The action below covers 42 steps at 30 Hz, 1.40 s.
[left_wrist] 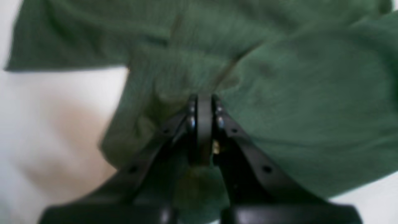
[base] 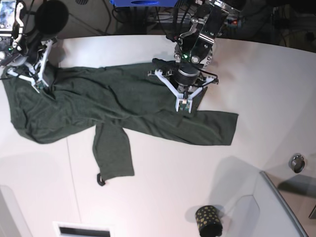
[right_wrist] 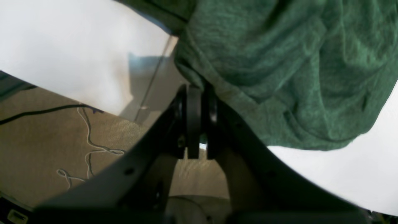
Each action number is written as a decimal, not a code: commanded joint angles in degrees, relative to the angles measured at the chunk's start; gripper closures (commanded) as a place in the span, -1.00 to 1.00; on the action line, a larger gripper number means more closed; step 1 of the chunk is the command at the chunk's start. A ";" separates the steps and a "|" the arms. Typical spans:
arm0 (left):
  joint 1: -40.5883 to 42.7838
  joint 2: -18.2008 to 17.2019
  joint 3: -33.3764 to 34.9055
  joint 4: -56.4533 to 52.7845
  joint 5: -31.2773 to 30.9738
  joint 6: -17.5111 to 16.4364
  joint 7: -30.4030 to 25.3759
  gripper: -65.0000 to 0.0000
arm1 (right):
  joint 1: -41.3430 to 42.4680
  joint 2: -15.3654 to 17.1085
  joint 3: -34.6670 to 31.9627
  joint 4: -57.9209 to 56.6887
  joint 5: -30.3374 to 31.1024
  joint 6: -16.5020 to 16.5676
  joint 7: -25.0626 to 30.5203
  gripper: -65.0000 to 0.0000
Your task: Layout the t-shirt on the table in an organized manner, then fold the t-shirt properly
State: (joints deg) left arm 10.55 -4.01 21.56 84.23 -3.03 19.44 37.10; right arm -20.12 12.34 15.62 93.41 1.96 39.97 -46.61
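White counter [base: 256, 89] carries the dark green t-shirt [base: 113, 106], stretched across its far-left part w/ one sleeve trailing toward the near side. Right gripper [base: 39, 85] pinches cloth at the counter's left edge, left gripper [base: 184, 105] pinches the shirt near the right end of its body, prob. to pull it taut and flatten wrinkles. Black gold-dotted cup [base: 208, 220] sits well apart.
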 commanded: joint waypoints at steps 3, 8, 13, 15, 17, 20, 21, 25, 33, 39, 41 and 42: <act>1.72 -1.40 -0.42 -3.21 1.05 0.38 -4.53 1.00 | 0.65 0.89 0.34 1.06 0.20 0.03 0.24 0.98; 2.95 -7.20 -1.56 -5.15 0.52 0.56 -9.63 1.00 | 2.49 1.95 -2.83 2.55 -0.51 0.03 -3.37 0.98; 2.86 -9.04 -7.98 -1.37 1.14 0.56 -9.54 1.00 | 7.94 2.91 -9.33 5.80 -10.97 0.03 -9.43 0.98; 2.68 -9.22 -10.88 -0.31 1.14 0.56 -9.54 1.00 | 10.67 2.83 -12.32 4.75 -14.66 0.03 -10.14 0.98; 2.68 -9.22 -13.96 1.71 0.79 0.38 -9.54 1.00 | 13.57 2.74 -16.89 1.23 -15.45 0.03 -10.40 0.98; 3.21 -9.13 -14.84 5.31 0.61 0.38 -9.45 1.00 | 17.53 0.98 -20.85 -4.48 -15.54 0.03 -10.23 0.98; 3.30 -9.04 -14.84 6.37 0.61 0.38 -9.45 1.00 | 18.93 0.37 -21.55 -6.59 -15.54 0.03 -9.96 0.98; 4.09 -8.78 -14.84 8.21 0.61 0.38 -7.26 1.00 | 25.44 -1.83 -22.96 -14.59 -15.63 0.03 -8.47 0.98; 6.03 -9.22 -15.45 10.32 0.61 0.38 -5.67 1.00 | 26.05 0.89 -22.34 -13.19 -15.80 0.03 -7.94 0.33; 7.34 -9.22 -15.54 10.06 0.61 0.38 -5.67 1.00 | 17.70 -0.87 -8.45 -1.76 -15.54 0.03 -3.90 -0.59; 7.96 -9.22 -15.54 10.32 0.61 0.38 -5.67 1.00 | 14.36 -3.15 -0.28 1.32 -15.54 0.03 -0.91 -0.51; 8.14 -9.13 -15.54 10.32 0.61 0.38 -5.67 1.00 | 12.69 -4.38 3.15 2.20 -15.54 0.03 -0.20 -0.46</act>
State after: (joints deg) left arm 18.63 -12.82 6.07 93.54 -3.09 19.53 32.38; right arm -7.66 7.18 18.70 94.91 -13.10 39.97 -46.46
